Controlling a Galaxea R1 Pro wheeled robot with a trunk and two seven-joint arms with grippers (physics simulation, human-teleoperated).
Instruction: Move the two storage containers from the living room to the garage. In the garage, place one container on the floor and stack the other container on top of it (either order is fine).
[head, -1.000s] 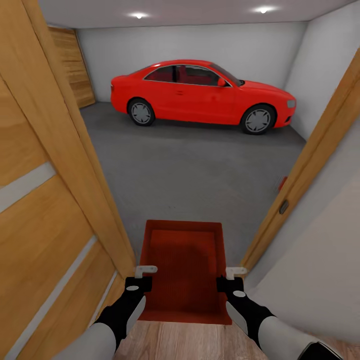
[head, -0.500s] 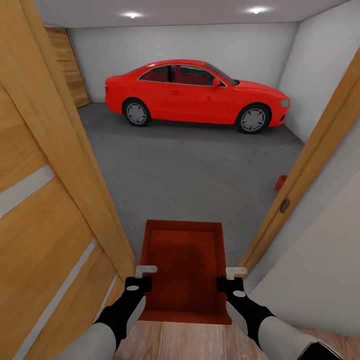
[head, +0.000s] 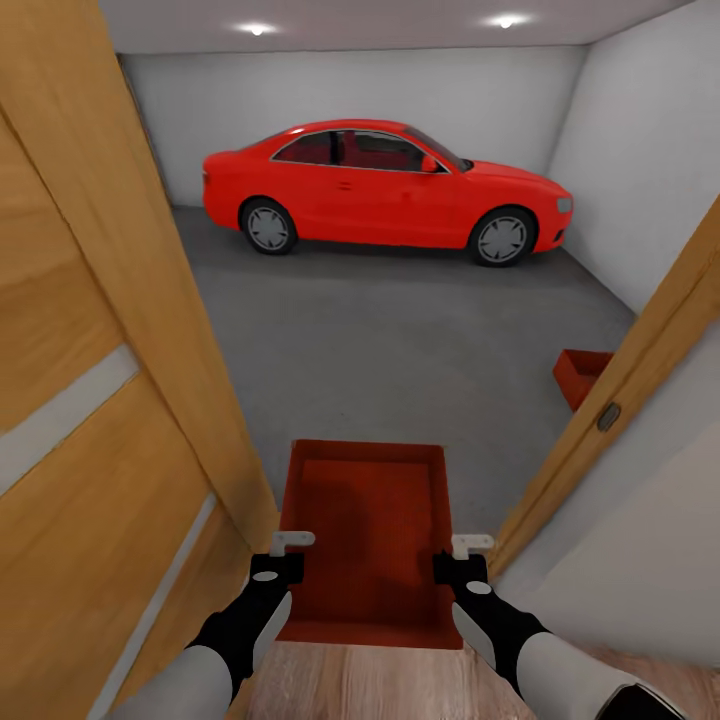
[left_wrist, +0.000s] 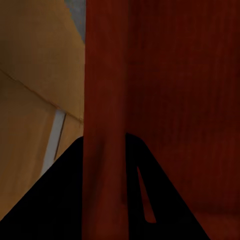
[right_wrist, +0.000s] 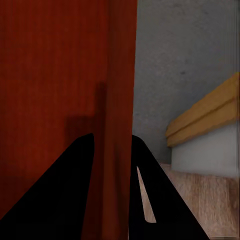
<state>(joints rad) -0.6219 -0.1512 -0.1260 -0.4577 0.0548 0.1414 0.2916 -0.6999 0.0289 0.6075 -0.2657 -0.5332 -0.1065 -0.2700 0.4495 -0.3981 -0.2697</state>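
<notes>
I hold an orange-red storage container (head: 365, 530) level in front of me, in the doorway to the garage. My left gripper (head: 288, 548) is shut on its left wall (left_wrist: 102, 100) and my right gripper (head: 462, 550) is shut on its right wall (right_wrist: 120, 90). A second storage container (head: 583, 376) sits on the dark grey garage floor (head: 400, 320) at the right, partly hidden behind the door frame.
An open wooden door (head: 90, 380) stands close on my left. A wooden door frame (head: 620, 400) and pale wall (head: 640, 540) lie close on my right. A red car (head: 385, 190) is parked at the garage's far wall. Light wood planks (head: 370, 685) are underfoot.
The view has shifted left and turned slightly right; the second container on the garage floor has come out from behind the door frame. My grip on the held container is unchanged.
</notes>
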